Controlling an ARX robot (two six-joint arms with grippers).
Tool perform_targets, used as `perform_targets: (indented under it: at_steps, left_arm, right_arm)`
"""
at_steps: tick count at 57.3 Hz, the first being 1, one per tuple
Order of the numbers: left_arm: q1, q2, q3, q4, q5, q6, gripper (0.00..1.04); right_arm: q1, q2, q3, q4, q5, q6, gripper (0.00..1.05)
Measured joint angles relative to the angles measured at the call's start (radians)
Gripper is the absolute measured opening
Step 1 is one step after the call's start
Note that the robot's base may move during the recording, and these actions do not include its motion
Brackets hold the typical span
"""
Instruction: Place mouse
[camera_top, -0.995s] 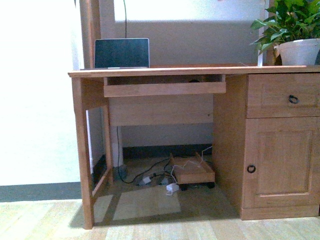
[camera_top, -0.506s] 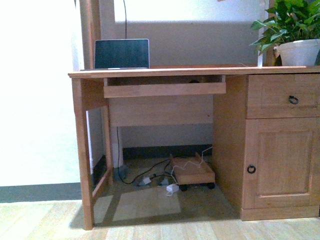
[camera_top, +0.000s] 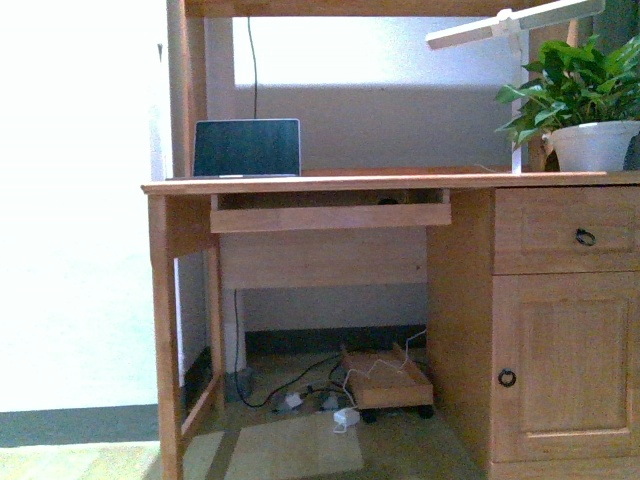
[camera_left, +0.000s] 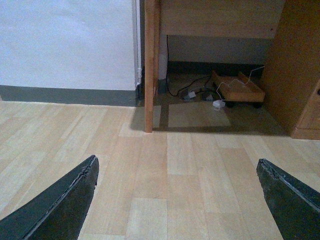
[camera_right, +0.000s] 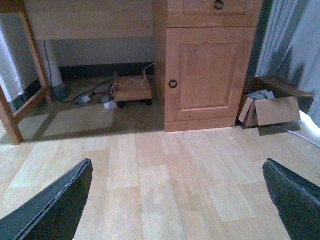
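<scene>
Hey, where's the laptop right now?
In the front view the laptop stands open on the left end of the desk, just above the pull-out tray; the potted plant sits at the opposite, right end.

Mouse (camera_top: 388, 201) mostly hidden behind keyboard tray (camera_top: 330, 216) front.
</scene>
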Motion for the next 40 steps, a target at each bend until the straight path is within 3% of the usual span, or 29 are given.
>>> perform_targets:
  at_steps: [40]
  left_arm:
    - [0.000, 0.000, 0.000, 0.000, 0.000, 0.000, 0.97]
  right_arm:
    - [0.000, 0.000, 0.000, 0.000, 0.000, 0.000, 1.04]
